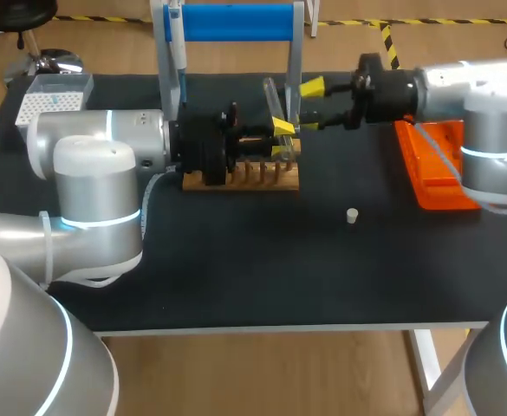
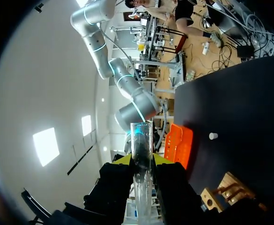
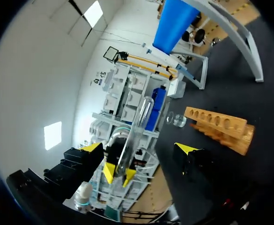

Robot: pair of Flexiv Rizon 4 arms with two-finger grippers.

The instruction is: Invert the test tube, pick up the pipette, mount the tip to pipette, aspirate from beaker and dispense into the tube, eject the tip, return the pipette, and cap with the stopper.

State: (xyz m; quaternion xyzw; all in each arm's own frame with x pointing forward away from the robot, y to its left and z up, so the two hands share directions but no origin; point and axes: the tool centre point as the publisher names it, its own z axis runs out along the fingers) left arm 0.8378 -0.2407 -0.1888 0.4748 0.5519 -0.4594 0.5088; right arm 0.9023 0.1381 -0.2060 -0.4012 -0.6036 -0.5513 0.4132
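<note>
A clear test tube [image 1: 275, 102] stands tilted above the wooden rack [image 1: 241, 178], held by my left gripper [image 1: 282, 139], which is shut on its lower part. In the left wrist view the test tube [image 2: 141, 159] runs up between the yellow fingertips [image 2: 122, 159]. My right gripper [image 1: 310, 106] is open, both fingers to the right of the tube and neither touching it. In the right wrist view the test tube [image 3: 137, 126] rises beyond the right gripper [image 3: 139, 148]. The pipette [image 1: 176, 48] hangs in the blue-topped stand [image 1: 227, 22]. A white stopper [image 1: 352, 216] lies on the mat.
An orange tray [image 1: 433, 165] lies under my right arm. A white tip box [image 1: 52, 100] sits at the back left. The right wrist view shows a small clear glass vessel [image 3: 176, 120] next to the rack [image 3: 221, 125]. The black mat's front half holds only the stopper [image 2: 213, 136].
</note>
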